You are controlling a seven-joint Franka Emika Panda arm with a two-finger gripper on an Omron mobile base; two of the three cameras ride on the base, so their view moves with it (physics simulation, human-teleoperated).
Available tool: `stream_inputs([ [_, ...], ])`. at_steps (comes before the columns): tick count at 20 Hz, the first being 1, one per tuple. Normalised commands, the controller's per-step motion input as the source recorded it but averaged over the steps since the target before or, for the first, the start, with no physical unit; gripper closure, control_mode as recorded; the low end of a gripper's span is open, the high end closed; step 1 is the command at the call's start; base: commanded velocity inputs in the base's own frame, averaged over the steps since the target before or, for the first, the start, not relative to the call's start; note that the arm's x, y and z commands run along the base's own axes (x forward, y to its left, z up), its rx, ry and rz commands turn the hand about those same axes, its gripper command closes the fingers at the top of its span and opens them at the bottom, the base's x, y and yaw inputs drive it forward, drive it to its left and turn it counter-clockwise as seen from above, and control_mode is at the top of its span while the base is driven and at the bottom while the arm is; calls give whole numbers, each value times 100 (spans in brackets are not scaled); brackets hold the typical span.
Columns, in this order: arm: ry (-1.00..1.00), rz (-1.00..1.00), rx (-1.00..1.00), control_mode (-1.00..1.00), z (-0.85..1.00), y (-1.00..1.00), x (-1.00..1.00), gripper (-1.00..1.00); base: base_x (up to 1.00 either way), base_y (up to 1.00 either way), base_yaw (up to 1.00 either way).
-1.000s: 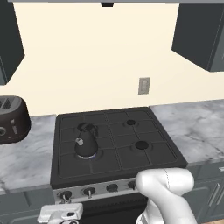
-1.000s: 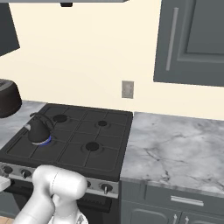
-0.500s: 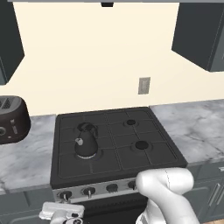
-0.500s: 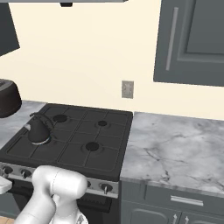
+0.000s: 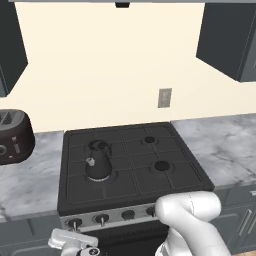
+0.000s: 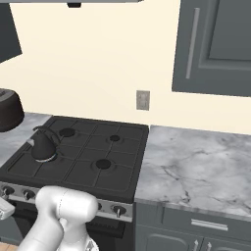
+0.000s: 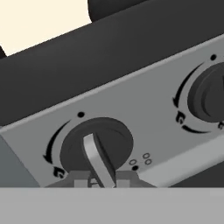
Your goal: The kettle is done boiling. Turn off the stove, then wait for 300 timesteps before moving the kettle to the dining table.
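The squat black kettle (image 5: 98, 161) (image 6: 43, 145) stands on the front-left burner of the black stove (image 5: 150, 172) (image 6: 105, 147), and no flame shows under it. My gripper (image 5: 73, 243) (image 7: 101, 181) is low in front of the stove's silver strip, at the leftmost knob (image 5: 75, 223) (image 7: 96, 146). In the hand view my fingertips (image 7: 80, 182) sit on either side of that knob's grey blade, shut on it. A second knob (image 7: 209, 94) is to its right. The dining table is out of view.
A dark brown toaster (image 5: 13, 136) stands on the marble worktop left of the stove. A marble worktop (image 6: 196, 166) over grey cabinets runs to the right. Dark wall cabinets (image 6: 215, 44) hang above, and an outlet (image 5: 164, 98) is on the wall.
The blue flame under the kettle, seen one second ago in the right base view, has gone out. My gripper has stayed at the leftmost knob.
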Motion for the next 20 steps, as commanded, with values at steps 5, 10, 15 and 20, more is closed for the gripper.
stream_inputs([
  [5,4,-9,10,-100,8,0,0,100,0,0,0],
  [10,5,-6,2,-100,0,4,0,-100,0,0,0],
  [15,0,0,0,-100,0,0,-3,-100,0,0,0],
  [20,0,0,0,-100,8,9,-32,-100,0,0,0],
])
